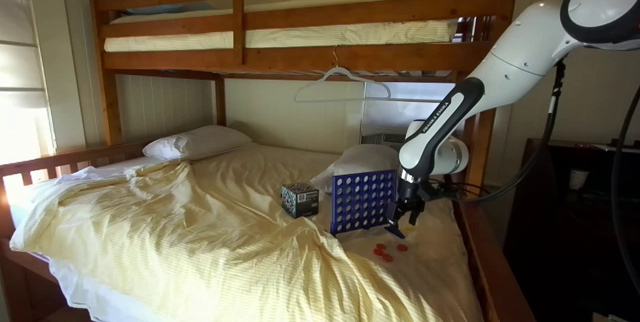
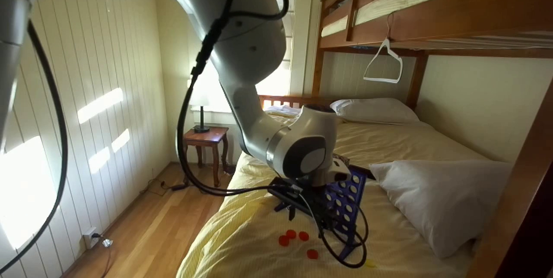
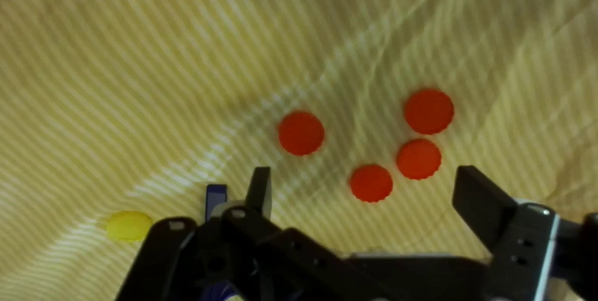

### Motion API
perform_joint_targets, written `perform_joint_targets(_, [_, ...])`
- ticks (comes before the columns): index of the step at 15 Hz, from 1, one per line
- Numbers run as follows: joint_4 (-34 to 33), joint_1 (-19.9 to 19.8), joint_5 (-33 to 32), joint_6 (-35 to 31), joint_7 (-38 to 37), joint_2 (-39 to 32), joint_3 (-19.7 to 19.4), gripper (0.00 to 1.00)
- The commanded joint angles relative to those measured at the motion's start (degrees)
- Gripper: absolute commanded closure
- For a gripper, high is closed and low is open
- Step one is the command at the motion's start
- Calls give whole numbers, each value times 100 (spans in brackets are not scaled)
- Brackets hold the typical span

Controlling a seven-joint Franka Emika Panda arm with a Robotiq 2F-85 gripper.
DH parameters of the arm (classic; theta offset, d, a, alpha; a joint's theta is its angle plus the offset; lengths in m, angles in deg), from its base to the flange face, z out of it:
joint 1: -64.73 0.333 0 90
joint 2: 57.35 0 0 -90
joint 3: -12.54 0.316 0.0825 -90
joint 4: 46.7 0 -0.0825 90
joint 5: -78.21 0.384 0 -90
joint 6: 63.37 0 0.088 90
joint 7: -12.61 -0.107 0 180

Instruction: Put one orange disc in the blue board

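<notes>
Several orange discs lie flat on the yellow bedding; in an exterior view one disc (image 1: 402, 247) is apart from a small cluster (image 1: 387, 258). They also show in an exterior view (image 2: 312, 254) and in the wrist view (image 3: 371, 183). The blue board (image 1: 361, 202) stands upright on the bed beside the gripper, partly hidden behind the arm in an exterior view (image 2: 345, 202). My gripper (image 1: 404, 216) is open and empty, pointing down above the bedding. In the wrist view one disc lies between the open fingertips (image 3: 364, 172), below them; the others lie slightly farther out.
A yellow disc (image 3: 129, 225) lies by the board's foot (image 3: 216, 198). A small dark patterned box (image 1: 300, 200) stands beyond the board. A pillow (image 2: 445, 196) lies behind it. A hanger (image 1: 345, 99) hangs from the upper bunk. A wooden bed rail (image 1: 492, 262) runs along one side.
</notes>
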Motion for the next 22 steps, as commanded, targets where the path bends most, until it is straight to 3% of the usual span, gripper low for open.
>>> perform_joint_targets(1, [-164,-248,194,-251,354,-382,196,0])
perform_joint_targets(11, [-542,-107,-245,-488,-23,-1076,-52,0])
perform_joint_targets(13, [-619,-64,-339,-470,-55,-1156,-107,15])
perform_joint_targets(14, [-654,-59,-375,-459,-63,-1191,-122,32])
perform_joint_targets(15, [-686,-50,-420,-455,-82,-1222,-147,32])
perform_joint_targets(17, [-752,-39,-483,-456,-117,-1285,-180,46])
perform_joint_targets(18, [-783,-32,-520,-451,-139,-1310,-203,16])
perform_joint_targets(19, [-805,-27,-543,-447,-152,-1332,-216,12])
perform_joint_targets(20, [-832,-20,-571,-432,-160,-1349,-229,24])
perform_joint_targets(21, [-846,-19,-594,-430,-160,-1362,-237,52])
perform_joint_targets(22, [-865,-17,-612,-428,-163,-1380,-244,49])
